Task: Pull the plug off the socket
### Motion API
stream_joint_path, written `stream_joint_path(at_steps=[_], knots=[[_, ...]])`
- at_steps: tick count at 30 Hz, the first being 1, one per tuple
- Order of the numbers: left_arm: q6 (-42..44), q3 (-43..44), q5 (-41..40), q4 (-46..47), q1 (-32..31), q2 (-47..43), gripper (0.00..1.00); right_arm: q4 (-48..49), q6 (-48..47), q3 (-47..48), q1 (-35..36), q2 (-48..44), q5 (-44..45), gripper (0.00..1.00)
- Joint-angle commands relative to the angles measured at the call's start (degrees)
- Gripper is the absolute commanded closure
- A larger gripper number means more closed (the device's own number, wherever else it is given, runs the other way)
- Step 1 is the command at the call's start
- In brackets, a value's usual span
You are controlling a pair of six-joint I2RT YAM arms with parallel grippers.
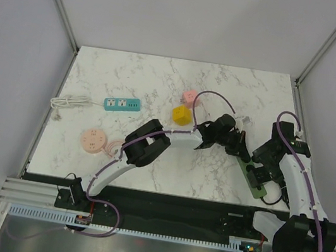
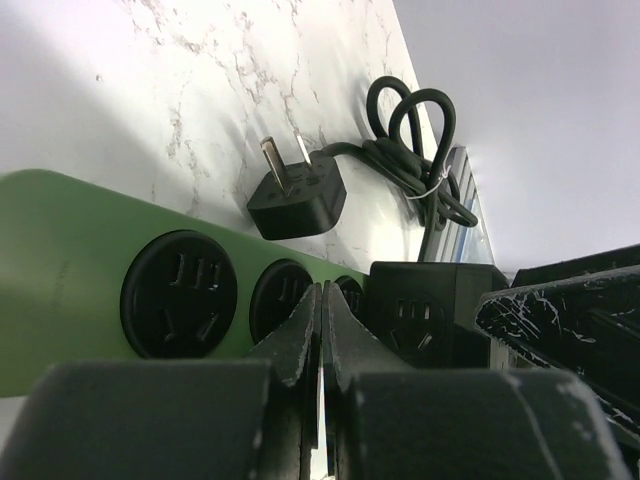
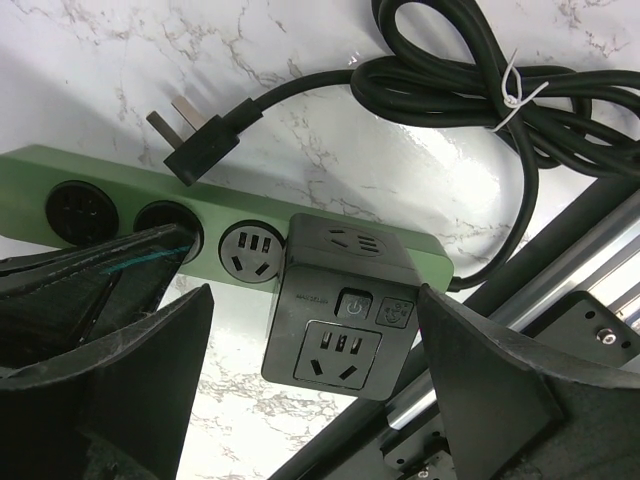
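Approach stage. The black cube plug [image 3: 345, 290], seated in the green socket strip [image 3: 120, 165] at centre frame, was straddled, ungripped, by the wide-spread right hand [image 3: 312, 330]. The strip was apparently braced by the closed left hand [image 2: 322, 330]. Closing, then a straight pull, was judged next.

We can read no words anywhere. On the black cube adapter [image 3: 300, 345] we make out a power sign on its button [image 3: 352, 305]; the tiny print beside it is too small to read.
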Motion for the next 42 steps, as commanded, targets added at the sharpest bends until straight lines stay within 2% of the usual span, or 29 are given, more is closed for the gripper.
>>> stream_joint_path(at_steps=[1,7,12,20,31,42], knots=[[-1.72,4.4,-1.61,-5.21,-0.14,2.4,0.98,1.24,1.36,-1.85,-0.38,1.25,-3.39,0.1],[-1.2,5.2,-2.14,-7.32,-0.31,2.58,0.98,-1.39,1.54,1.04,-0.29,1.26,-4.18,0.12],[-0.76,5.28,-1.87,-7.59,-0.31,2.4,0.98,-4.47,0.83,5.08,-0.38,0.47,-1.02,0.12],[1.35,7.04,-1.87,-10.05,-1.02,2.49,0.98,-8.69,1.18,3.43,-0.38,-0.86,-0.93,0.09],[1.61,8.54,-1.43,-11.1,-1.1,3.2,0.98,-4.04,4.61,-2.73,-0.38,-0.33,-5.32,0.09],[1.61,7.66,-2.22,-12.25,-1.02,2.67,0.98,1.94,5.4,-5.28,-0.73,2.13,-3.31,0.13]])
